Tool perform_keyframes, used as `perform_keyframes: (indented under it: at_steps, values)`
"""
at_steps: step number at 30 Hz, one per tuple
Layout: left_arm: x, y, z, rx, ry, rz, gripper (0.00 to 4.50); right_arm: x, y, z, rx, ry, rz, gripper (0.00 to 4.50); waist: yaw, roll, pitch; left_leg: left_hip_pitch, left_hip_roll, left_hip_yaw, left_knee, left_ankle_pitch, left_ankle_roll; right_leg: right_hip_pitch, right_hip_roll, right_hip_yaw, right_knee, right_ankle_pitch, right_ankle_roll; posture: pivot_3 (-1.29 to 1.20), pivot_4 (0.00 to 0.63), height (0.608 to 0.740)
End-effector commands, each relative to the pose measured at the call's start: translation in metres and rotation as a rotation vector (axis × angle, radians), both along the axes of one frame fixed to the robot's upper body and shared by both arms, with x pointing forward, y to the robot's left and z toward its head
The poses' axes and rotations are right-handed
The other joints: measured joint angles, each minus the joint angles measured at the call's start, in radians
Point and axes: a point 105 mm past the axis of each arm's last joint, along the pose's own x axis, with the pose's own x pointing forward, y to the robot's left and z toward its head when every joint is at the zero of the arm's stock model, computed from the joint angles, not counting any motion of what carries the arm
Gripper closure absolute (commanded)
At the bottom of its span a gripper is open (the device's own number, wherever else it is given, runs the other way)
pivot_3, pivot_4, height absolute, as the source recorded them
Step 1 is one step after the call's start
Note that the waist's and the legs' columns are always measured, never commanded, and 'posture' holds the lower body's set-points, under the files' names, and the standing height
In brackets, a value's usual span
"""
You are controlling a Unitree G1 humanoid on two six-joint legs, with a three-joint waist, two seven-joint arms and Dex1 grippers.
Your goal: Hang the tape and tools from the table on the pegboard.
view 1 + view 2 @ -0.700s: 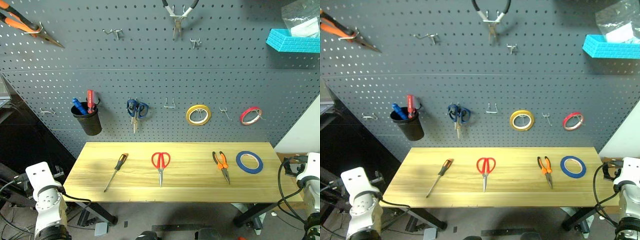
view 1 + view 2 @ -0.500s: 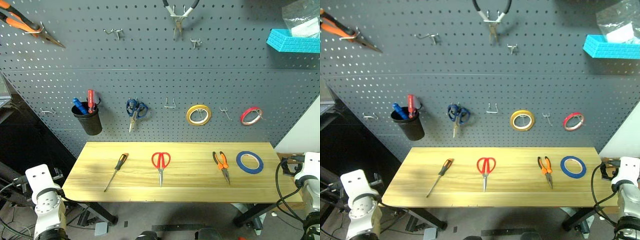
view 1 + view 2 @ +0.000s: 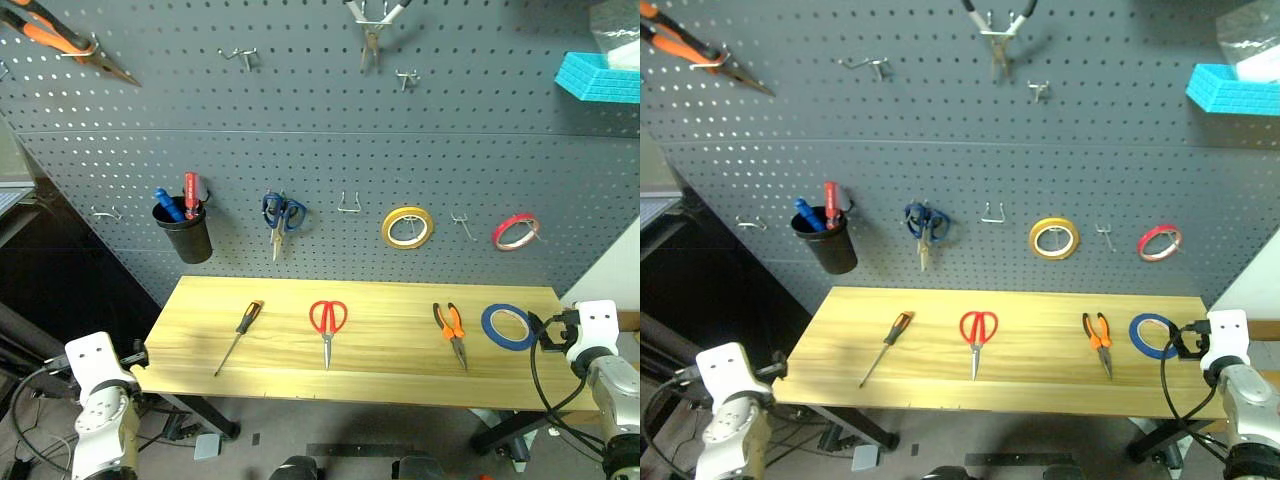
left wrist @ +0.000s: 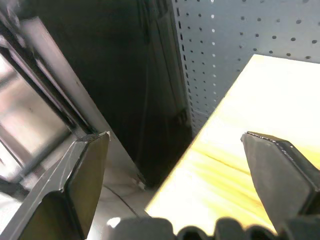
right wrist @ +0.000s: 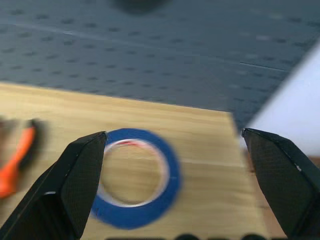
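On the table (image 3: 400, 380) lie, from the robot's left to right, the screwdriver (image 3: 237, 337), red scissors (image 3: 327, 328), pliers (image 3: 451, 331) and blue tape (image 3: 507, 326), all apart from one another. The right gripper (image 5: 177, 187) is wide open and empty, near the tape. The left gripper (image 4: 187, 180), also wide open and empty, is at the table's left corner. On the pegboard (image 3: 330, 130) above hang a black cup (image 3: 189, 235), blue scissors (image 3: 281, 217), yellow tape (image 3: 407, 227) and red tape (image 3: 515, 232).
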Motion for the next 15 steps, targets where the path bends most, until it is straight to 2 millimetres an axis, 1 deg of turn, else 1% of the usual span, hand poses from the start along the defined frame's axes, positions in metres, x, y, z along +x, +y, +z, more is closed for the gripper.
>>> perform_keyframes:
  at_steps: [1,2,4,6,8,9,11,12,13,15]
  values:
    - [0.019,-0.022,0.025,-0.03,-0.076,-0.118,0.01,0.002,0.02,0.018,0.014,-0.021,0.094,0.0,0.008,-0.002,0.015,-0.001,0.0,0.001,0.0,0.0,0.0,0.0,0.0,0.001,0.003,-0.001,-0.001,-0.07,0.11,0.74]
    - [0.029,-0.036,0.031,-0.019,-0.083,-0.187,0.01,0.0,0.028,0.021,0.021,-0.011,0.129,0.0,0.01,-0.002,0.024,-0.002,0.0,0.001,0.0,0.0,0.0,-0.001,0.0,0.001,0.004,-0.001,-0.001,-0.08,0.125,0.74]
    - [0.039,-0.053,0.04,0.014,-0.089,-0.273,0.01,-0.003,0.039,0.024,0.026,0.004,0.169,0.0,0.012,0.0,0.04,-0.003,0.003,0.003,0.0,0.0,0.0,-0.003,0.001,0.001,0.004,-0.001,-0.002,-0.09,0.141,0.74]
    - [0.05,-0.072,0.053,0.103,-0.084,-0.412,0.01,-0.004,0.047,0.028,0.021,0.013,0.187,0.0,0.012,0.0,0.062,-0.003,0.006,0.009,0.0,0.0,0.0,-0.003,0.002,0.003,0.004,-0.001,-0.002,-0.1,0.171,0.74]
    - [0.065,-0.112,0.066,0.159,-0.083,-0.648,0.01,-0.001,0.053,0.031,0.009,0.025,0.204,0.0,0.011,-0.001,0.081,-0.003,0.009,0.016,0.0,0.0,0.0,-0.004,0.005,0.006,0.004,0.0,-0.002,-0.11,0.188,0.74]
    - [0.068,-0.122,0.07,0.171,-0.08,-0.713,0.01,-0.001,0.056,0.032,0.006,0.03,0.21,0.0,0.01,-0.002,0.088,-0.003,0.012,0.018,0.0,0.0,-0.001,-0.006,0.008,0.009,0.004,0.002,-0.005,-0.12,0.205,0.74]
    - [0.073,-0.177,0.086,0.186,-0.115,-1.025,0.01,0.003,0.059,0.03,-0.001,0.077,0.227,0.0,0.008,-0.002,0.108,-0.005,0.014,0.02,-0.001,0.0,-0.001,-0.011,0.01,0.013,0.004,0.003,-0.008,-0.14,0.231,0.74]
    - [0.071,-0.201,0.093,0.19,-0.13,-1.171,0.01,0.005,0.062,0.03,0.004,0.099,0.241,0.0,0.007,-0.002,0.116,-0.007,0.014,0.022,-0.001,0.0,-0.001,-0.015,0.01,0.015,0.005,0.004,-0.009,-0.14,0.239,0.74]
    - [0.068,-0.215,0.097,0.192,-0.136,-1.263,0.01,0.007,0.064,0.03,0.009,0.115,0.25,0.0,0.005,-0.001,0.121,-0.012,0.014,0.023,0.0,0.0,-0.001,-0.019,0.01,0.016,0.005,0.005,-0.011,-0.15,0.247,0.74]
    - [0.065,-0.23,0.101,0.197,-0.126,-1.382,0.01,0.013,0.065,0.032,0.002,0.133,0.255,0.0,-0.003,-0.001,0.133,-0.017,0.015,0.024,0.0,0.0,-0.001,-0.025,0.011,0.018,0.005,0.007,-0.013,-0.16,0.265,0.74]
